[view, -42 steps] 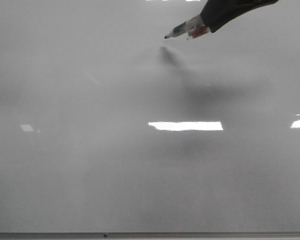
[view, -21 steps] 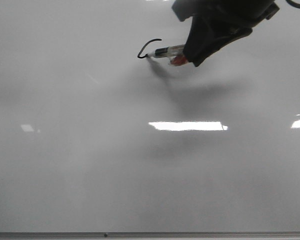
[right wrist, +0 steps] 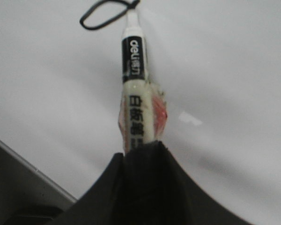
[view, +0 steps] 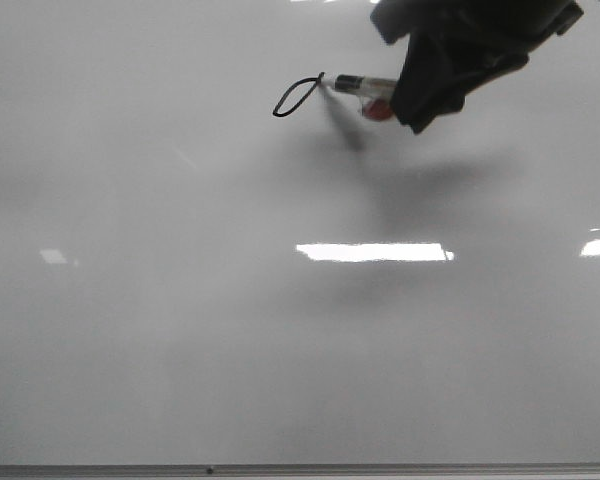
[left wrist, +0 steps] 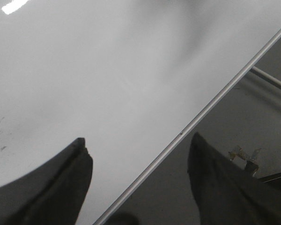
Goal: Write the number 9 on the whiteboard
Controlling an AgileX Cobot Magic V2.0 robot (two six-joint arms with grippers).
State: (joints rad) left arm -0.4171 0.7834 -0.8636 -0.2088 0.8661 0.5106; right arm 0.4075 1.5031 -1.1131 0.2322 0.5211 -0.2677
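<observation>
The whiteboard (view: 180, 330) fills the front view, pale grey with glare patches. A thin black narrow loop (view: 296, 97), the loop of the number 9, is drawn near the top middle; it also shows in the right wrist view (right wrist: 103, 14). No stem shows. My right gripper (view: 405, 90) is shut on a black-and-white marker (view: 358, 84), whose tip touches the board at the loop's upper right end. In the right wrist view the marker (right wrist: 135, 89) sticks out from the shut gripper (right wrist: 143, 152). My left gripper (left wrist: 136, 150) is open and empty over the board's frame edge (left wrist: 210, 110).
The thin grey frame edge (view: 300, 468) runs along the bottom of the front view. Bright glare patches (view: 372, 252) lie across the board's middle. In the left wrist view a dark floor (left wrist: 253, 112) lies beyond the board's edge.
The marker came down onto the board, drew a short curved stroke, then closed it into a narrow loop. My right gripper has shifted slightly up and right. No earlier left wrist frame.
</observation>
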